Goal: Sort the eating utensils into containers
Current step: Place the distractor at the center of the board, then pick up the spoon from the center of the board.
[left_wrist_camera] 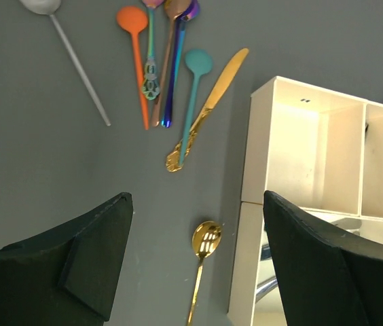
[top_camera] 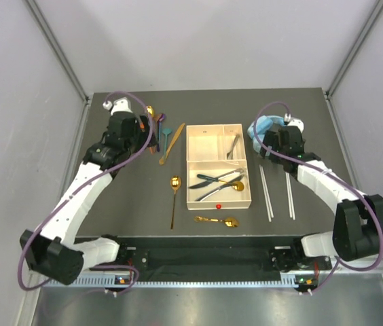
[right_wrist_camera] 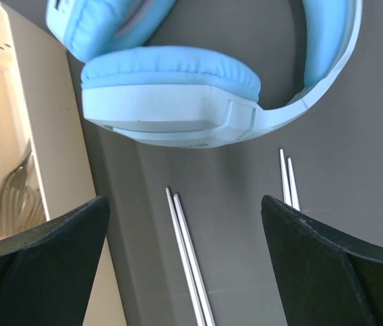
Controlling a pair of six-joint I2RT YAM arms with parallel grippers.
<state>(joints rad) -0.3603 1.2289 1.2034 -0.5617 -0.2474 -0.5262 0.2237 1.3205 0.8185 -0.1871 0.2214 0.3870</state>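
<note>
Dark bench (top_camera: pixel 144 204), both arms stretched over its far half. Left arm (top_camera: pixel 89 183) hangs above the far left corner, jaws wide with nothing between them. Right arm (top_camera: pixel 327 183) hangs near the far right corner, jaws likewise spread and empty.

Mid-bench sits the cream tray (top_camera: pixel 189 170), with dark-and-silver knives and a gold spoon in its large near section and a lone fork (top_camera: pixel 233 146) in the far right small one. Touching or just beside the tray's far right corner: light-blue headphones (right_wrist_camera: pixel 171 102), no part of the sort.

Still to be sorted:
- By the far left corner, a crossed bunch: orange spoon (left_wrist_camera: pixel 137 61), purple spoon (left_wrist_camera: pixel 174 68), teal spoon (left_wrist_camera: pixel 193 88), gold knife (left_wrist_camera: pixel 219 88).
- Right of the tray, two pairs of chopsticks (right_wrist_camera: pixel 188 258), flat on the bench.
- Left of the tray, a loose gold spoon (left_wrist_camera: pixel 205 241); along its near rim, a second gold spoon (top_camera: pixel 219 221).

Risks, as judged:
- Could drag neighbours along when lifting one piece from the bunch.
- Could slip off the thin chopsticks or take only one.
- Could knock the headphones, so near their far tips.
- Could shove the tray when closing on the loose gold spoon beside its wall.
</note>
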